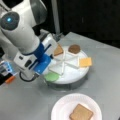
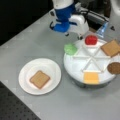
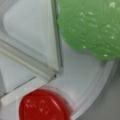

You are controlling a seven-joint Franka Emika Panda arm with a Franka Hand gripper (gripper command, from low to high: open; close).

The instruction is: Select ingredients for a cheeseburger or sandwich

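Desk (image 2: 37, 45) noted, grey. Divided tray (image 2: 82, 72) held lettuce (image 2: 70, 48), tomato (image 2: 91, 39), bread (image 2: 110, 48), patty (image 2: 114, 68) and cheese (image 2: 91, 77). One bread slice (image 2: 39, 79) was already laid on the plate (image 2: 53, 67); remaining layers not yet added. Tool (image 1: 51, 63) was positioned over the tray near tomato and lettuce; it was fully open.

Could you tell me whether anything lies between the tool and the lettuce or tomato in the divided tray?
Nothing visible does. The wrist view looks straight down on the green lettuce and the red tomato, each lying uncovered outside the dividers, parted only by bare tray. The tool itself does not show.
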